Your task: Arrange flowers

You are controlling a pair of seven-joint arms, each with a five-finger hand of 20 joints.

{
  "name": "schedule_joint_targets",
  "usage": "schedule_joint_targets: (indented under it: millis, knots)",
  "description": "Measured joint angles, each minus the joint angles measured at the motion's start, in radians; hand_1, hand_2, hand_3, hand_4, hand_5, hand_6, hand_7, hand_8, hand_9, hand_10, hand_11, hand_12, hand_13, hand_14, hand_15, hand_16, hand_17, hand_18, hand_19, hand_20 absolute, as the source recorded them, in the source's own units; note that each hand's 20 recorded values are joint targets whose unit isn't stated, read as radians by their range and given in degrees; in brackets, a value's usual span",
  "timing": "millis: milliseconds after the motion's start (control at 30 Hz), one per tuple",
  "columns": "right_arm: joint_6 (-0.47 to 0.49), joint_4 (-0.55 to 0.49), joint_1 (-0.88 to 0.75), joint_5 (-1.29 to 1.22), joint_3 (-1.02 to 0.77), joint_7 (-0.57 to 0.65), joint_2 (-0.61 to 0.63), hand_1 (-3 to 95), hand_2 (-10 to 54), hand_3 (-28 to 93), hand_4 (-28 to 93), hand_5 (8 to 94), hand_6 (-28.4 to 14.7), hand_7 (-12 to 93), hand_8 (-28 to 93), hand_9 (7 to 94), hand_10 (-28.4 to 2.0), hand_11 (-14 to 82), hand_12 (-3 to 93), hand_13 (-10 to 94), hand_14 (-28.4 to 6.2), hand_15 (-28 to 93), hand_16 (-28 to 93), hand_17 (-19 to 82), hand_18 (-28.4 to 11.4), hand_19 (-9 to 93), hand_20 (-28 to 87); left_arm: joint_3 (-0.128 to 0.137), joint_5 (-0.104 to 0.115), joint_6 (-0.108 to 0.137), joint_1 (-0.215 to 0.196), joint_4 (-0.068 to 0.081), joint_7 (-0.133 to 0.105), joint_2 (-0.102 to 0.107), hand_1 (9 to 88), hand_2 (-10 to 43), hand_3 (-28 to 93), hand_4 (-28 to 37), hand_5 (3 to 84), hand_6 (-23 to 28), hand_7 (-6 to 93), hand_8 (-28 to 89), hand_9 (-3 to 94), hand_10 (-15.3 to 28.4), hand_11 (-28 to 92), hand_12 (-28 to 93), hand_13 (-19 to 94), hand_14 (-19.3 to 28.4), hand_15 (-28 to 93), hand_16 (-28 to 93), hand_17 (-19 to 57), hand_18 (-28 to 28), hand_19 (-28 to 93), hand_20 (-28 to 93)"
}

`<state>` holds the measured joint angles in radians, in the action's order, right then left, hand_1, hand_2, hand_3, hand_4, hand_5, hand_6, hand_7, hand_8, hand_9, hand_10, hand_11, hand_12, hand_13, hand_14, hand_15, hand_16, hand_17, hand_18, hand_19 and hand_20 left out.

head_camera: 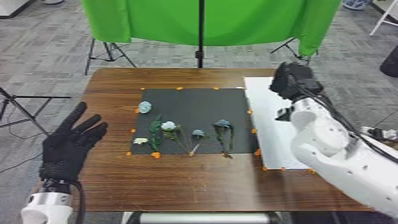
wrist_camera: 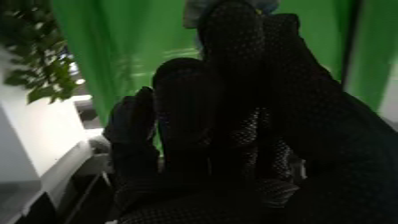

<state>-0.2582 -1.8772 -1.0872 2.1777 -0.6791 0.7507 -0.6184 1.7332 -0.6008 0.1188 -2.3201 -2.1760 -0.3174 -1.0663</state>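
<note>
At the left of the tabletop (head_camera: 178,187), the left hand (head_camera: 64,152) is wide, its fingers straight. Beside it, the dark mat (head_camera: 191,105) bears a pale blue blossom (head_camera: 145,106) near its far left corner, a small white blossom (head_camera: 140,141), a leafy green stem (head_camera: 155,131), a white rose (head_camera: 169,126), a small blue flower (head_camera: 198,133) and a blue-grey flower (head_camera: 222,123). These last 3 point their heads away from the robot, stems running near to far. Then comes the white board (head_camera: 275,132), with the right hand (head_camera: 295,82) above its far end. In the right wrist view, thumb and fingers appear to pinch a pale blue-grey piece (wrist_camera: 193,13), probably a flower head. Placing it on the mat would require moving left and nearer; the right hand is closer to the blue-grey flower.
</note>
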Motion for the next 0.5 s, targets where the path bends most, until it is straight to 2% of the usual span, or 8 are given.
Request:
schedule_joint_targets:
  millis: [133, 233, 367, 500]
  knots:
    - [0.001, -0.071, -0.097, 0.022, -0.012, 0.0, -0.012, 52.8, -9.5, 69, -28, 87.1, 3.3, 18, 5, 91.2, -7.6, 27.0, 30.8, 73, -5.5, 71, 22, 28, -21.0, 88, 50, -0.003, 0.0, -0.001, 0.0, 0.0, 0.0, 0.0, 23.3, 6.2, 78, -28.2, 32.3, 5.1, 13.0, -11, 32.4, 20.0, 23, 12, 24, 28.4, 49, -7, -4.8, 28.4, 41, 46]
    - [0.0, -0.068, -0.137, 0.038, 0.034, 0.003, -0.036, 52.3, -9.5, 68, -28, 85.8, 3.1, 18, 3, 89.1, -7.8, 28.6, 29.1, 72, -6.0, 71, 21, 27, -20.9, 86, 50, -0.004, 0.0, -0.002, -0.001, 0.0, -0.002, 0.0, 23.4, 6.2, 78, -28.2, 32.2, 5.1, 13.0, -11, 32.6, 20.0, 23, 12, 24, 28.4, 49, -7, -4.7, 28.4, 41, 46]
    - [-0.002, -0.037, -0.148, 0.045, 0.12, 0.008, -0.076, 51.1, -9.5, 66, -28, 81.7, 2.3, 17, 1, 86.1, -7.9, 26.8, 29.2, 69, -6.9, 68, 19, 25, -20.9, 82, 48, -0.015, 0.003, -0.002, -0.002, 0.001, -0.017, 0.006, 23.5, 6.3, 78, -28.2, 32.4, 5.2, 13.0, -11, 32.5, 20.0, 23, 12, 24, 28.4, 49, -7, -4.7, 28.4, 41, 46]
    - [0.025, -0.028, -0.163, 0.061, 0.129, 0.004, -0.106, 44.4, -9.5, 70, -28, 77.3, 2.2, 15, -1, 82.5, -9.3, 32.7, 24.6, 67, -7.9, 70, 18, 23, -21.7, 82, 48, -0.023, 0.003, -0.003, -0.001, 0.002, -0.022, 0.011, 23.4, 6.3, 78, -28.2, 32.7, 5.3, 13.0, -11, 32.5, 19.9, 23, 12, 24, 28.4, 50, -7, -4.7, 28.4, 42, 46]
